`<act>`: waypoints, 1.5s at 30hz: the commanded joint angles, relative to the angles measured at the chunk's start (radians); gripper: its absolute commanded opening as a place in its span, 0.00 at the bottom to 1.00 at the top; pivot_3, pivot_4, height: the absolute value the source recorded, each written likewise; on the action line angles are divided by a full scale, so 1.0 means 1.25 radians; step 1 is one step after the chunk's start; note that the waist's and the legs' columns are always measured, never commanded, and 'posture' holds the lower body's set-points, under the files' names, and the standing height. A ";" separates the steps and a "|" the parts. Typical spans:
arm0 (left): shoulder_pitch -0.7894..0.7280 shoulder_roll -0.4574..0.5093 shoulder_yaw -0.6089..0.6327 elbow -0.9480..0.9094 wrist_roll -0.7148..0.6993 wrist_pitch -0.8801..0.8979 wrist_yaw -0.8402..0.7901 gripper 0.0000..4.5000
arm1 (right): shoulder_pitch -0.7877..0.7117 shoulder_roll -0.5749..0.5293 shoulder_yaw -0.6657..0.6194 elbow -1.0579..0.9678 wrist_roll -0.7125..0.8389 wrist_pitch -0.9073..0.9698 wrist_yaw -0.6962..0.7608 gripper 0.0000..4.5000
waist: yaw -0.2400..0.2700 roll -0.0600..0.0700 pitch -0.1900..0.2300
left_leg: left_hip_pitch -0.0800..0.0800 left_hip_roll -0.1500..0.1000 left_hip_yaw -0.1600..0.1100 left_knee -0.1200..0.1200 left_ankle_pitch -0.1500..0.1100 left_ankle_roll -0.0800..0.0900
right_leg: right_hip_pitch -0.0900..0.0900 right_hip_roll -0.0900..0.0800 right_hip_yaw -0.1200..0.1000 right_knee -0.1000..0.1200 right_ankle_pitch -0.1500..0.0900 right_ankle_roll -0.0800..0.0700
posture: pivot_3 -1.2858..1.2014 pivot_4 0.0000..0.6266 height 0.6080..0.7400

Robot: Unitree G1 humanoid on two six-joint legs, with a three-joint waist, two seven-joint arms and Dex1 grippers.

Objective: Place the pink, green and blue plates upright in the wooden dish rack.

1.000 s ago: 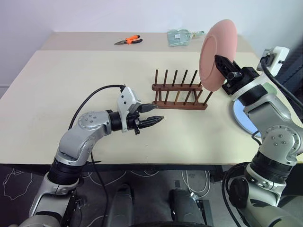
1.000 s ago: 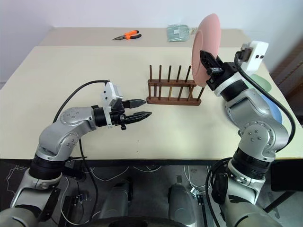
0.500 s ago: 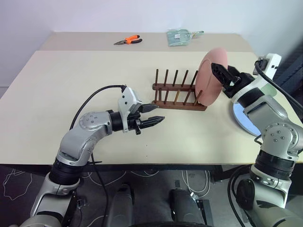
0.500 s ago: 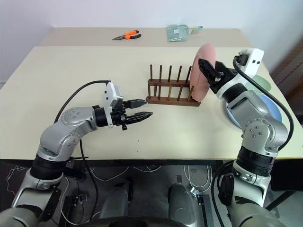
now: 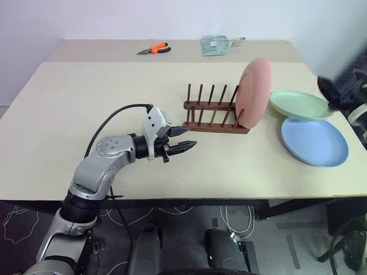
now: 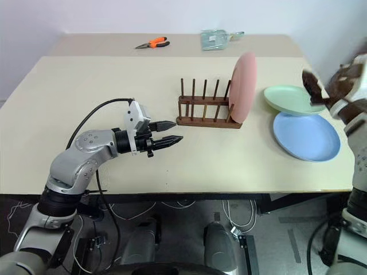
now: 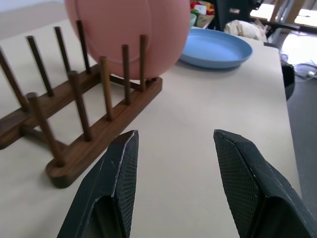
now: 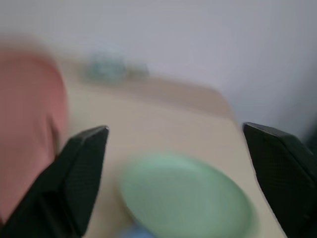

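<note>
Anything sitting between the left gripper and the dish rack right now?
No. In the left wrist view the open left gripper faces the wooden dish rack across bare table. The pink plate stands at the rack's far end.

I'm seeing the pink plate [image 6: 243,87] standing upright at the wooden dish rack's [image 6: 207,112] right end; green plate [image 6: 292,99] overlapping blue plate [image 6: 305,136] further right.

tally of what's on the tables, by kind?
plates: 3, pink plate upright in the dish rack, green plate, blue plate
dish rack: 1
pliers: 1
clear bag: 1
total: 6
</note>
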 commanded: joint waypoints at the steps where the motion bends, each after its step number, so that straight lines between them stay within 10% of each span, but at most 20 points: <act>1: -0.016 -0.007 -0.007 -0.007 0.007 -0.024 -0.009 0.54 | -0.007 -0.069 0.130 0.115 -0.193 -0.186 0.035 0.99 | 0.000 0.000 0.000 | 0.000 0.000 0.000 0.000 0.000 0.000 | 0.000 0.000 0.000 0.000 0.000 0.000 | 0.52 0.24 1.00; 12: -0.030 -0.011 -0.005 0.014 0.021 -0.038 -0.013 0.54 | -0.277 -0.041 0.412 0.713 -0.510 -0.535 0.012 0.99 | 0.007 0.001 0.000 | 0.000 -0.001 0.002 0.000 0.000 0.000 | -0.001 0.000 0.002 0.000 0.000 0.001 | 0.52 0.24 1.00; 16: -0.022 -0.009 -0.003 0.003 0.021 -0.036 -0.008 0.54 | -0.335 -0.032 0.450 0.838 -0.562 -0.591 -0.028 0.70 | 0.005 0.001 0.001 | 0.000 -0.001 0.002 -0.001 0.000 0.000 | -0.001 0.000 0.002 0.000 0.000 0.001 | 0.52 0.24 1.00; 22: -0.008 -0.003 0.001 -0.010 0.024 -0.040 0.002 0.54 | -0.335 -0.040 0.442 0.835 -0.570 -0.653 -0.058 0.02 | 0.003 0.001 0.001 | 0.000 -0.001 0.002 0.000 0.000 0.000 | 0.000 0.000 0.003 0.001 0.000 0.001 | 0.52 0.24 1.00; 27: 0.007 0.005 -0.011 -0.006 0.049 -0.065 0.000 0.54 | -0.260 -0.083 0.390 0.654 -0.571 -0.633 -0.127 0.01 | 0.005 0.002 0.001 | 0.000 -0.001 0.002 0.000 0.000 0.000 | -0.001 0.000 0.003 0.001 0.000 0.001 | 0.52 0.24 1.00; 35: 0.015 0.010 0.014 0.066 0.083 -0.117 0.006 0.54 | -0.113 0.087 -0.044 -0.026 -0.017 -0.288 -0.105 0.01 | 0.008 0.002 0.000 | 0.001 -0.001 0.002 0.000 0.000 0.000 | 0.000 0.000 0.003 0.002 0.001 0.005 | 0.52 0.24 1.00; 45: 0.018 0.053 0.087 0.234 0.116 -0.243 -0.016 0.54 | -0.130 0.198 -0.024 -0.434 0.633 0.103 -0.205 0.01 | 0.006 0.003 0.000 | 0.002 0.000 0.002 0.000 0.000 0.001 | 0.001 0.000 0.003 0.002 0.000 0.001 | 0.52 0.24 1.00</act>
